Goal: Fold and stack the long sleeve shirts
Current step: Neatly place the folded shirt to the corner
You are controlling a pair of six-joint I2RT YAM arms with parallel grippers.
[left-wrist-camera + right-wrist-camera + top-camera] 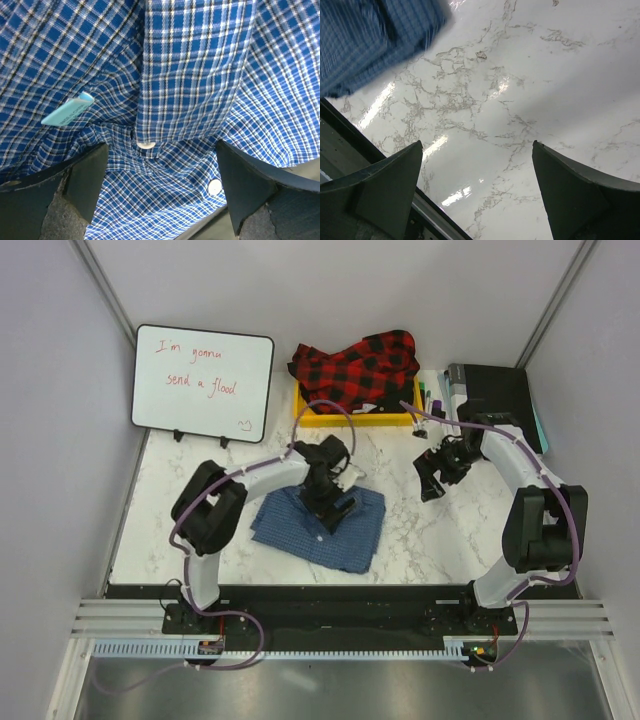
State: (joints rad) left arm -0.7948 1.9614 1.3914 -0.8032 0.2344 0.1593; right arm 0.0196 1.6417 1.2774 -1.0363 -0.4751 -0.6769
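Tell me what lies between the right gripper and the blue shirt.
Only bare marble tabletop separates the right gripper from the blue shirt. The top external view shows it, and the right wrist view agrees.

Whiteboard (203,382) (red handwriting), yellow tray (350,421), marble table (440,530), black case (495,392)

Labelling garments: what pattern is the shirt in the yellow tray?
Red-and-black buffalo plaid; the shirt shows best in the top external view.

Blue fine-check shirt (320,525); red-and-black plaid shirt (358,368); yellow tray (345,418); white grey-veined marble table (440,530)
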